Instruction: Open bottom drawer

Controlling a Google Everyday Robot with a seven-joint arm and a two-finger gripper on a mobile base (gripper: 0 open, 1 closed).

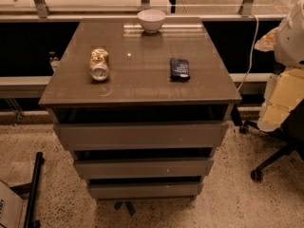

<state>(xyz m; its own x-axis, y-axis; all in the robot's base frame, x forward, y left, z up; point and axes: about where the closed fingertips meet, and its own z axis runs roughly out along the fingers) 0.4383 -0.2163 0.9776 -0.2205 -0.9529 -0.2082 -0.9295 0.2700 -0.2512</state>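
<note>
A grey-brown cabinet point(142, 87) stands in the middle of the camera view with three plain handleless drawer fronts stacked below its top. The bottom drawer point(145, 190) is the lowest and narrowest front, just above the speckled floor. It looks pushed in, in line with the middle front point(142, 167) and the top front point(141, 135). No tray shows. My gripper is in view. A white rounded shape point(290, 32) at the right edge may be part of my arm.
On the cabinet top stand a white bowl point(151, 20), a can lying on its side point(99, 64) and a dark blue packet point(179, 69). An office chair base point(273, 160) is at the right. A black bar point(33, 189) stands at the lower left.
</note>
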